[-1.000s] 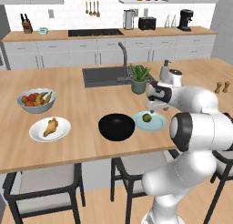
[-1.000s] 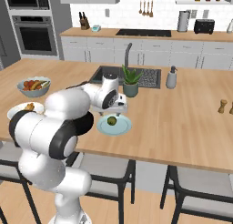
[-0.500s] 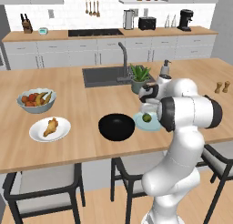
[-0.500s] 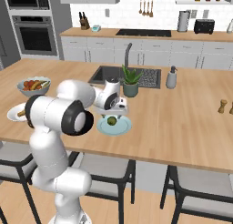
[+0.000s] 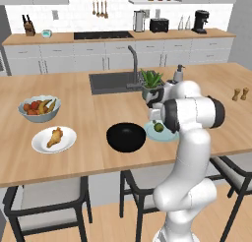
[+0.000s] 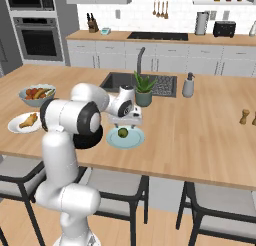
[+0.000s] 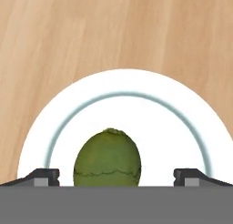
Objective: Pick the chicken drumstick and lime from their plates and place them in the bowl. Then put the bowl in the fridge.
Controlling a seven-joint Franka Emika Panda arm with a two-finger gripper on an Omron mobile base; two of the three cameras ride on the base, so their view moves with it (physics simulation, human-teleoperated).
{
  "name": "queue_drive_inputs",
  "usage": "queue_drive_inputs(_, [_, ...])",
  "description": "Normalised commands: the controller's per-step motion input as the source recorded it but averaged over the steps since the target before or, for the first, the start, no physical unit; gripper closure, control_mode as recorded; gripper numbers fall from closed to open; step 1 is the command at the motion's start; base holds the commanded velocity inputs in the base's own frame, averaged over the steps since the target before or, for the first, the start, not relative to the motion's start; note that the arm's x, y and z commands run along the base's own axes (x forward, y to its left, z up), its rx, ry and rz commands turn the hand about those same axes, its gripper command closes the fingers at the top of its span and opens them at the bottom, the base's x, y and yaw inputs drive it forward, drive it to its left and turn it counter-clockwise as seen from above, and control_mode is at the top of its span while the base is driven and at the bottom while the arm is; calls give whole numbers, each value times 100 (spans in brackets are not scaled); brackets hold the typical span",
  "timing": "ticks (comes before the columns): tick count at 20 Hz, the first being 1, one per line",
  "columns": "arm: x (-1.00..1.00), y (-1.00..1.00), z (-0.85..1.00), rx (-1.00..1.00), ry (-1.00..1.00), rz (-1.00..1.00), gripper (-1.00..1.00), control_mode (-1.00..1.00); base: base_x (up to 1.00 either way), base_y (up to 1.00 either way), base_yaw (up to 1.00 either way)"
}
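The small round dull-green lime (image 7: 107,158) lies on the round pale blue-green plate (image 7: 59,123) on the light wooden island counter (image 5: 83,157), and the two-finger gripper (image 7: 116,176) hangs right over it with its dark fingertips (image 7: 43,176) spread wide, one on each side of the fruit and clear of its skin. In the right base view the lime (image 6: 122,133) sits under the white hand, near the middle of the plate (image 6: 134,141). Just beside this plate lies the round glossy black bowl (image 5: 126,136), partly hidden behind the arm in the right base view. Farther along the counter, well apart from the bowl, the golden-brown chicken drumstick (image 5: 54,136) rests on the round white plate (image 5: 42,145), and near that stands a grey-blue bowl of mixed fruit (image 5: 39,108). Close behind the hand a green potted plant (image 6: 143,88) stands at the edge of the dark sink (image 5: 110,82) with its curved tap (image 5: 133,64); a grey soap bottle (image 6: 188,85) and two small brown shakers (image 6: 244,116) stand off to the side.
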Motion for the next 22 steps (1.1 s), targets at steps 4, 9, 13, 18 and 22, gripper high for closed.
queue_drive_inputs(4, [-1, 3, -25, 0, 0, 0, -100, -100, 0, 0, 0])
queue_drive_inputs(9, [0, 13, -24, 0, 0, 0, -100, -100, 0, 0, 0])
queue_drive_inputs(13, [0, 5, -28, 0, 2, 0, -100, -100, 0, 0, 0])
queue_drive_inputs(18, [0, 0, -19, 0, 5, 0, -100, -100, 0, 0, 0])
queue_drive_inputs(22, [0, 0, -18, 0, 1, 0, 100, -100, 0, 0, 0])
